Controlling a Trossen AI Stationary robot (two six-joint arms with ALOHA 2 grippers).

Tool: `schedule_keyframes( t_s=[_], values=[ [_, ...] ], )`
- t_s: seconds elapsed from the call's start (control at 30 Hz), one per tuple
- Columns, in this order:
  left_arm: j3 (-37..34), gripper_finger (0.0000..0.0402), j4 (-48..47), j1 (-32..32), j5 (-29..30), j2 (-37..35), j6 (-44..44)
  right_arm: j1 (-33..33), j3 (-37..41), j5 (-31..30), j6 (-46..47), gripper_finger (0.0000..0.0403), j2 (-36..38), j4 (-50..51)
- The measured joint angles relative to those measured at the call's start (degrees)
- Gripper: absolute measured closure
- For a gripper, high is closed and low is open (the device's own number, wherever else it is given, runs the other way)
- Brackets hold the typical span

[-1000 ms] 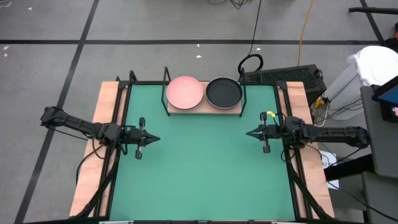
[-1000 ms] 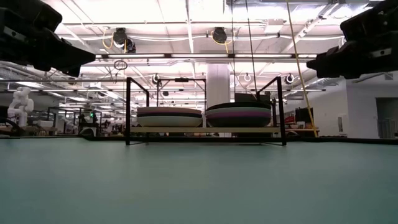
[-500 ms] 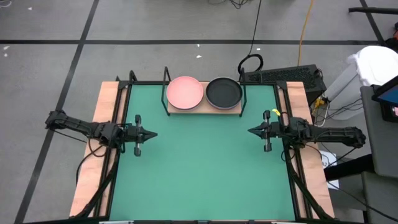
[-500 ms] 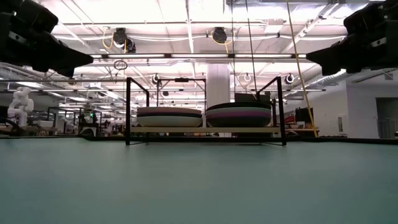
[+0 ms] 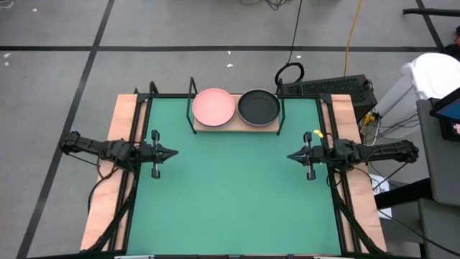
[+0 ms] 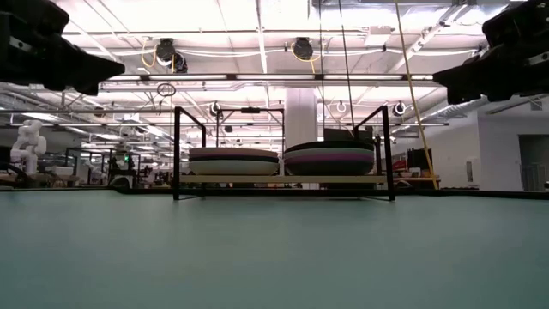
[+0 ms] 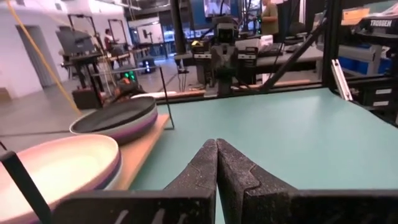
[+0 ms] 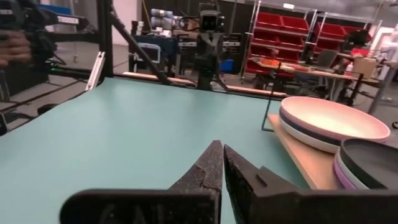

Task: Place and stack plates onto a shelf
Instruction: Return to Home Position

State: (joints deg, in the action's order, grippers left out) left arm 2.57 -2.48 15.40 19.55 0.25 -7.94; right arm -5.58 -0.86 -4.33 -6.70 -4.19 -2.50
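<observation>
The shelf (image 5: pixel 236 126), a light-wood board in a black wire frame, stands at the table's far edge. Two stacks of plates rest on it: the left stack topped by the salmon pink plate (image 5: pixel 213 106), the right stack topped by a black plate (image 5: pixel 258 106). The low view shows the stacks side by side, left stack (image 6: pixel 233 160) and right stack (image 6: pixel 329 159) with a purple plate in it. My left gripper (image 5: pixel 175 152) is shut and empty at the table's left side. My right gripper (image 5: pixel 290 155) is shut and empty at the right side. Both hover above the table.
The green table top (image 5: pixel 233 201) lies between and in front of the arms. Wooden side strips (image 5: pixel 115 144) run along both sides. A keyboard (image 5: pixel 323 88) and cables lie behind the table's far right corner.
My left gripper has drawn back toward the table's left edge and turned about its axis. My right gripper has drawn back a little toward the right edge. Both stay shut. The plates have kept still.
</observation>
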Motion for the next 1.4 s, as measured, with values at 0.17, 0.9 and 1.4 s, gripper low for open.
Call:
schedule_keyframes(
  t_s=[0.17, 0.9, 1.4],
  values=[
    [-1.9, 0.0399, 5.8, -1.5, -2.1, 0.1, -2.2, -0.6, 0.0, 0.1, -1.0, 0.0403, 0.4, 0.2],
    [-1.9, 0.0399, 4.0, -10.6, -13.1, 0.0, -0.9, -0.5, 0.0, 1.0, -3.0, 0.0403, 3.6, 0.9],
    [-2.1, 0.0399, 5.2, -10.7, -13.0, 0.0, 0.8, 4.9, 0.0, 4.3, -5.7, 0.0403, 3.6, 1.5]
  ],
)
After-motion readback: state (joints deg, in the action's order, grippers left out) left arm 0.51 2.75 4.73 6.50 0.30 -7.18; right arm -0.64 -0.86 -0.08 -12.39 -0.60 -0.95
